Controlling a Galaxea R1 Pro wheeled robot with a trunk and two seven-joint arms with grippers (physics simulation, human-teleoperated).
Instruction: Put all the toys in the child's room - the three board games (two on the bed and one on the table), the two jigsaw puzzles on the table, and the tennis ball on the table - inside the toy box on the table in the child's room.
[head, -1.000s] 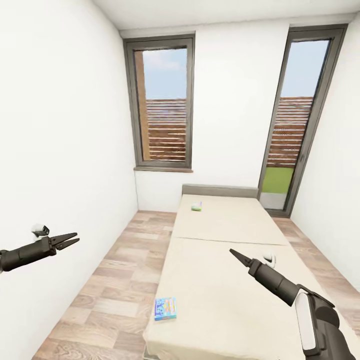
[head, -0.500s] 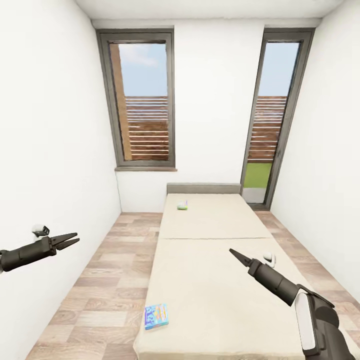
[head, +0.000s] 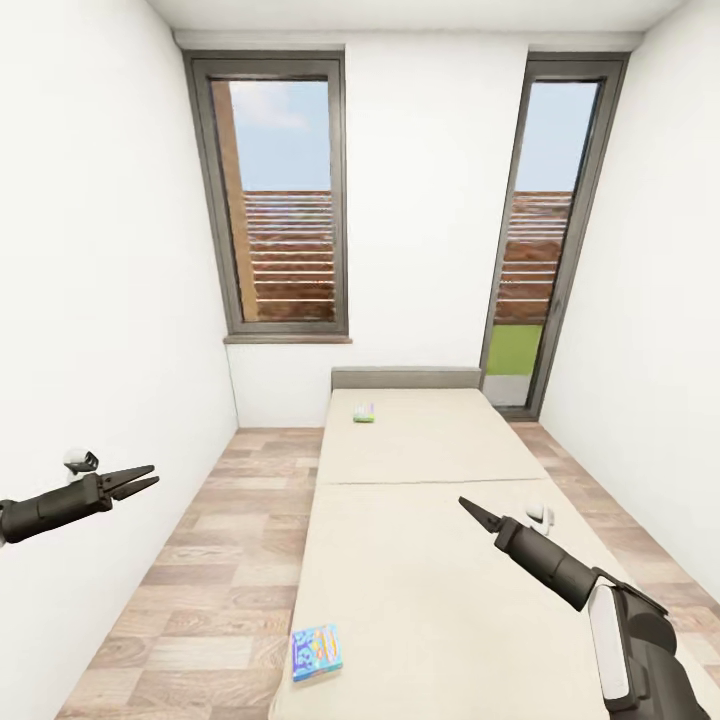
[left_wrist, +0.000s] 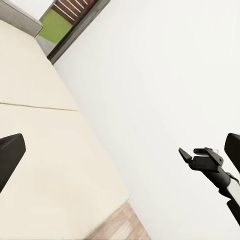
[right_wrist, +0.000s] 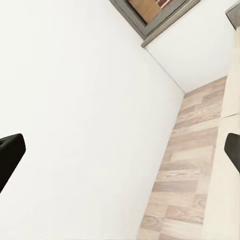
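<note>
Two board games lie on the beige bed: a blue box at its near left corner and a small green box close to the headboard. My left gripper hangs open over the floor by the left wall, holding nothing. Above the bed's near half my right gripper is open and empty, well to the right of the blue box. In the left wrist view the right gripper shows against the white wall. The table, toy box, puzzles and tennis ball are out of view.
A strip of wooden floor runs between the left wall and the bed. A tall window and a glass door stand in the far wall. The right wall lies close to the bed's right side.
The whole picture has shifted left and slightly closer, so the camera has turned and moved. Both arms keep the same pose in the picture.
</note>
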